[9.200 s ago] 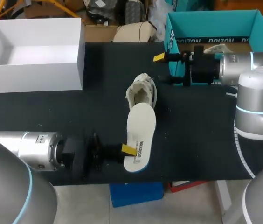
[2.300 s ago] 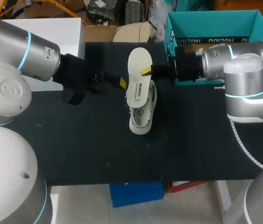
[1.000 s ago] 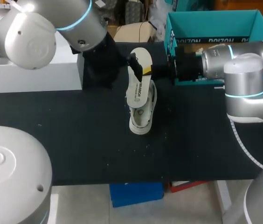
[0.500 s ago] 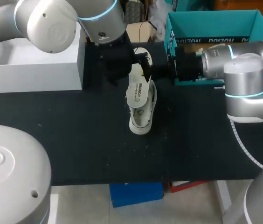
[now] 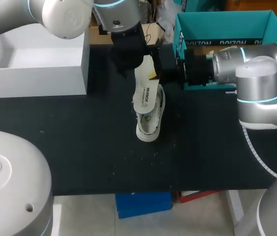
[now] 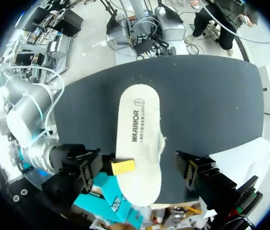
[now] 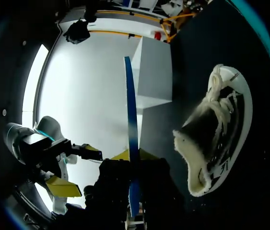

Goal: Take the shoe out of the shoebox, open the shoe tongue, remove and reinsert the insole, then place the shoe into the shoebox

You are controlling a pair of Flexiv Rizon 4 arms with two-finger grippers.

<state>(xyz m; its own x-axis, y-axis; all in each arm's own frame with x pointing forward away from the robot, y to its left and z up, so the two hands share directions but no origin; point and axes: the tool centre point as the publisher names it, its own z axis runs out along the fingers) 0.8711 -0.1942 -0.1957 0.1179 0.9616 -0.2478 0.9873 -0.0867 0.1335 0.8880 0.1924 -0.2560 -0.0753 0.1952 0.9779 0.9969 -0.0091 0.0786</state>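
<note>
Head view: I find the shoe point(image 5: 148, 123) on the table point(image 5: 79, 147) near its middle, outside both boxes.
Insole: the insole point(image 5: 146, 91) is off the table, lined up lengthwise over the shoe with its printed face up. It hides only part of the shoe's mouth. I cannot tell whether its heel end touches the shoe.
Right claw: the right claw point(image 5: 153, 74) is closed on the insole at a side edge near the toe end. In the right wrist view the insole runs edge-on between the two yellow tips. In the left wrist view one tip lies on the printed face.
Left claw: the left claw point(image 7: 76, 167) has its tips well apart with nothing between them. From above it hangs over the insole's far end, close beside the right claw.
Reason for hold: I judge the edge pinch keeps the insole flat and aimed at the shoe's mouth. It also leaves the toe end free for the spread left claw to take or press.
Stage: I judge reinsertion is in hand. The shoe is not yet boxed.
Boxes: the white box point(image 5: 35, 81), likely the shoebox, stands open at the far left. The teal box point(image 5: 222, 24) stands behind the right arm.
Risk: the claws are crowded together. Nothing holds the shoe, so it may slide when the insole is pushed. The thin insole may buckle.
</note>
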